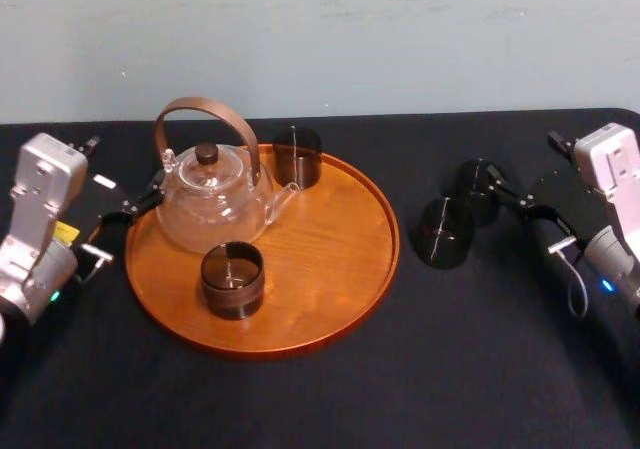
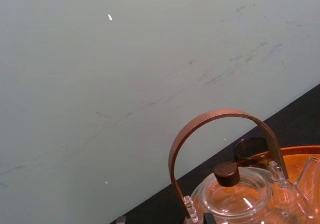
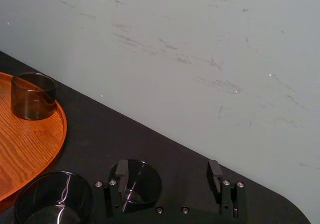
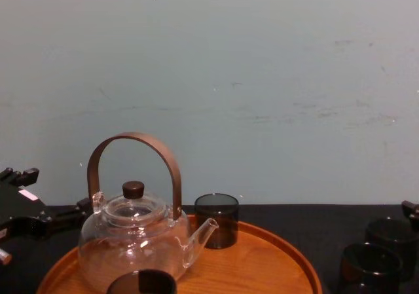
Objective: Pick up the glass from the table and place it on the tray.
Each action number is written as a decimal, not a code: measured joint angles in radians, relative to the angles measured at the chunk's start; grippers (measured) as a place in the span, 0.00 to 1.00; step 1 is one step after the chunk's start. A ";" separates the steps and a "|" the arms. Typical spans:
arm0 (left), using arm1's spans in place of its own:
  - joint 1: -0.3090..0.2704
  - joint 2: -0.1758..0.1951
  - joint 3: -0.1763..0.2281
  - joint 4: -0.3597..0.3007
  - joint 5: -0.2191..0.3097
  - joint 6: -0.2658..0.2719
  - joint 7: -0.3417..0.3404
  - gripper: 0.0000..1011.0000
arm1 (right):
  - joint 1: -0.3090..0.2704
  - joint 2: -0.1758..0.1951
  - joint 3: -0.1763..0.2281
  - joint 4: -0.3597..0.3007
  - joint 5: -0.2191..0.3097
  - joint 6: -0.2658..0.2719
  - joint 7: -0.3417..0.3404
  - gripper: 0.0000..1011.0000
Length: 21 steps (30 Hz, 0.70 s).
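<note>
While parked low over the desk point(image 1: 300, 409) well to the right of the tray point(image 1: 340, 269), right end effector point(image 3: 168, 176) with fingers point(image 3: 215, 171) spread wide, clamped on nothing. Set right beside the farther loose glass point(image 1: 477, 187), on the side away from the tray. From the right wrist, one finger overlapping that glass's rim and the other over bare desk; cannot tell whether finger and glass are touching. Just next to it and closer to the tray, a second loose glass point(image 1: 440, 234), dark and upright on the desk like the first. Both off the tray and apart from its rim, close together; cannot tell whether touching each other. On the left half of the round wooden tray, a clear glass teapot point(image 1: 210, 204) with arched brown handle and dark lid knob. In front of the teapot, near the tray's front rim, a dark tray glass point(image 1: 232, 279), upright. By the spout, at the tray's back rim, another back-rim glass point(image 1: 297, 159), also upright. At the tray's left rim, left end effector point(image 1: 125, 169), fingers apart and empty, inner finger close beside the teapot. Behind everything, a pale scuffed wall point(image 4: 275, 58).
</note>
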<state>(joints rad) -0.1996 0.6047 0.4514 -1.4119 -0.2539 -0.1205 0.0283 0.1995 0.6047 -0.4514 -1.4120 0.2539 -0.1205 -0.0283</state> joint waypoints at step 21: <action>0.000 0.000 0.000 0.000 0.000 0.000 0.000 0.99 | 0.000 0.000 0.000 0.000 0.000 0.000 0.000 0.99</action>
<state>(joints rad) -0.1995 0.6047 0.4514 -1.4120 -0.2539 -0.1205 0.0283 0.1995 0.6047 -0.4513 -1.4119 0.2539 -0.1205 -0.0283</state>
